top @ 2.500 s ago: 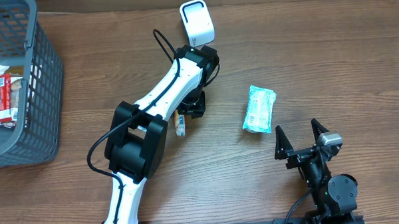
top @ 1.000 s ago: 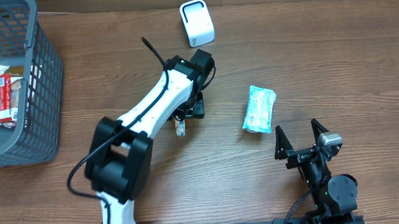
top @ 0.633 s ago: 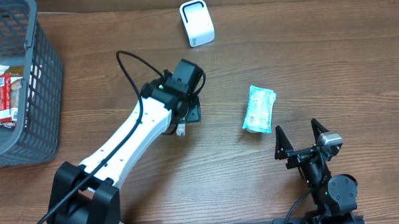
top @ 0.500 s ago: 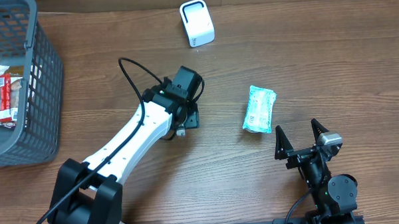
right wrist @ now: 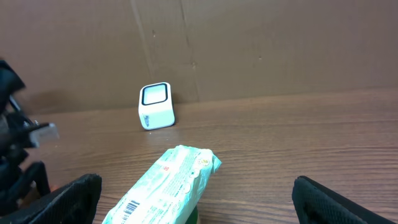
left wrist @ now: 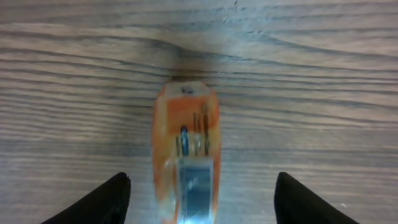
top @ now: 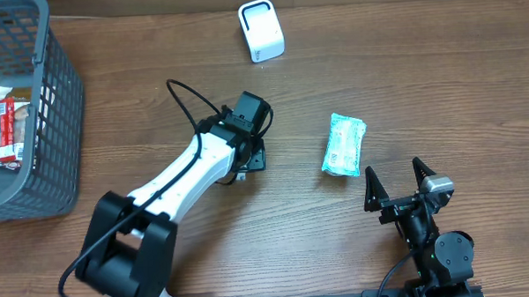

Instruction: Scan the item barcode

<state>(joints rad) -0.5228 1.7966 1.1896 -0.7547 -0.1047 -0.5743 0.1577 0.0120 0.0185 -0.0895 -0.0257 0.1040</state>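
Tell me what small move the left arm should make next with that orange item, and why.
Probably lower the left gripper slightly and close on the orange item. The left wrist view shows it lying on the table, centred between the open fingers with bare wood either side, so nothing grips it yet. It needs holding before reaching the white scanner.

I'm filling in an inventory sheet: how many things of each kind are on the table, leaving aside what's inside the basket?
Baskets: 1, the grey basket
Scanners: 1, the white scanner
Packaged items: 2, the mint packet and the orange item
Total: 4
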